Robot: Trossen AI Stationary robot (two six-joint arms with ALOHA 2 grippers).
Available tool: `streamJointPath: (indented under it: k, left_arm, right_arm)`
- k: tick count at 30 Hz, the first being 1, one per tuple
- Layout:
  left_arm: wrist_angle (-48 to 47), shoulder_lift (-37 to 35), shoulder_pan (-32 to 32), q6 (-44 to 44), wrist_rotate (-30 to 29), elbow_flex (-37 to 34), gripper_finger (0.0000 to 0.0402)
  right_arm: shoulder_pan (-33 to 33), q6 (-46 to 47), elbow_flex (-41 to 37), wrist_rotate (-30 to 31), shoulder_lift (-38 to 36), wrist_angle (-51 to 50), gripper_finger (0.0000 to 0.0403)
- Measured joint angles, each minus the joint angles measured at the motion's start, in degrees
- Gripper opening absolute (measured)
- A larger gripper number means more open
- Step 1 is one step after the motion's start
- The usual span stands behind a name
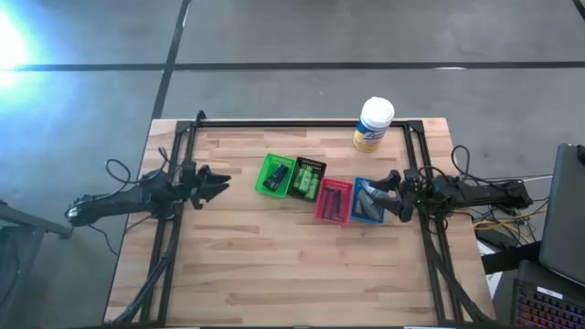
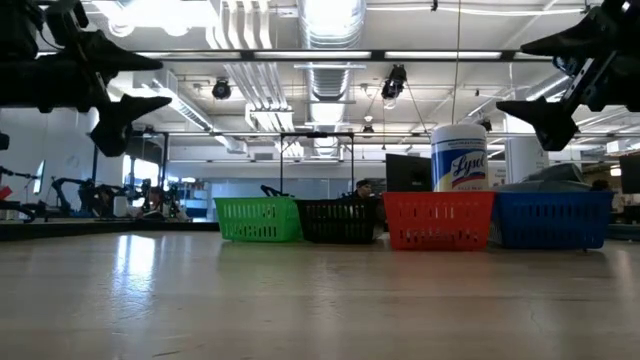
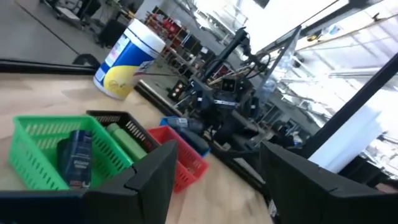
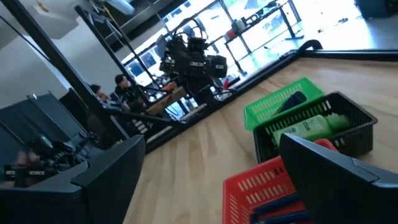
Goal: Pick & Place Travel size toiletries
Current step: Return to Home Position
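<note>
The toiletries lie sorted in four small bins in a row: dark grey tubes in the green bin [image 1: 275, 174], bright green bottles in the black bin [image 1: 307, 178], thin black sticks in the red bin [image 1: 334, 200], grey oblong tubes in the blue bin [image 1: 369, 201]. My left gripper [image 1: 222, 182] hovers open at the table's left, left of the green bin, holding nothing. My right gripper [image 1: 391, 193] hovers open just over the blue bin's right side, holding nothing. In the left wrist view a dark tube [image 3: 76, 158] stands in the green bin. Green bottles [image 4: 309, 127] show in the right wrist view.
A big white tub with a yellow label [image 1: 373, 123] stands near the far edge, behind the bins. Black frame rails [image 1: 302, 123] run along the far edge and both sides. Bare wood [image 1: 283, 265] spreads across the near half of the table.
</note>
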Motion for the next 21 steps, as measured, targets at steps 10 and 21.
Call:
streamJointPath:
  k: [10,21]
  left_arm:
    - [-0.75,0.18,-0.02,0.67,-0.04,0.0,0.0234]
    - [-1.29,-0.95,0.02,0.69,-0.07,-0.15,0.0234]
  right_arm:
    - [0.0,-4.9,0.0,0.06,0.11,-0.26,0.0368]
    - [0.0,-5.09,0.02,0.05,0.48,-0.26,0.0368]
